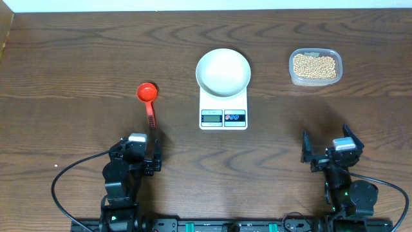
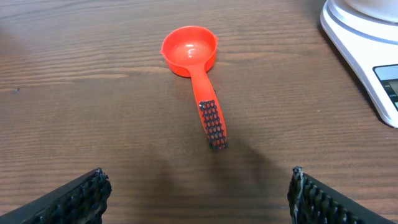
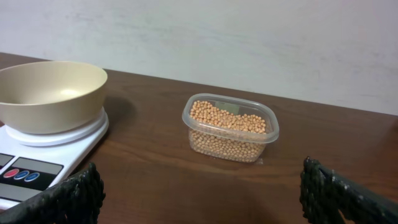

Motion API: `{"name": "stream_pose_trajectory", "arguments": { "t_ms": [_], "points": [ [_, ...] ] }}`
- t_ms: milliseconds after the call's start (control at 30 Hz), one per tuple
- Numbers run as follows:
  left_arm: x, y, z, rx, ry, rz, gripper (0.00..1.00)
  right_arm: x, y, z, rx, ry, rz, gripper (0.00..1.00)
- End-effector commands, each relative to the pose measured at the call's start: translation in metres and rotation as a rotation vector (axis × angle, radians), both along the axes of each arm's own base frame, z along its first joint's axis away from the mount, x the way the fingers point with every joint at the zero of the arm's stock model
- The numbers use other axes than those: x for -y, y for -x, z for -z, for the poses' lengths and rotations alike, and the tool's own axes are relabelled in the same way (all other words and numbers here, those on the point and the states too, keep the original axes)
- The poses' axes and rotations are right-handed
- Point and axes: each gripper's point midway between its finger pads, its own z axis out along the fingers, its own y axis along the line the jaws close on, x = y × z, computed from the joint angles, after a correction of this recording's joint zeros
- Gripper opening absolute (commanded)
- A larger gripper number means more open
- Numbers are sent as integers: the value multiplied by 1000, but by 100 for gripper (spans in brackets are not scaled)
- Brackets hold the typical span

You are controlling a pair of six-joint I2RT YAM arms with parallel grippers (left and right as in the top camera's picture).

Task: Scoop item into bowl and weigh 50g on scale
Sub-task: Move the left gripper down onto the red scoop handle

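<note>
Dark brown wood-grain table (image 1: pixel 64 64) across the whole overhead frame, long streaks of grain running left to right. Directly on it, 3 things in a loose row through the upper half: red scoop (image 1: pixel 149 100) at centre left, open side up, cup toward the top and black-dotted handle end toward the bottom; white scale (image 1: pixel 223 106) at centre, display and buttons along its lower edge; clear tub (image 1: pixel 315 82) at upper right. All 3 well apart, bare wood between them.
</note>
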Motion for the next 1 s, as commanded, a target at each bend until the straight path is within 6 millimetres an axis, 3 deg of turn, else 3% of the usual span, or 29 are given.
{"name": "stream_pose_trajectory", "arguments": {
  "t_ms": [0, 700, 967],
  "points": [
    [3, 7, 14, -52, 14, 11, 93, -1, 0, 1, -3, -4, 0, 99],
    [2, 0, 3, 0, 37, -3, 93, -1, 0, 1, -3, -4, 0, 99],
    [2, -6, -13, 21, 46, -8, 93, -1, 0, 1, -3, -4, 0, 99]
  ]
}}
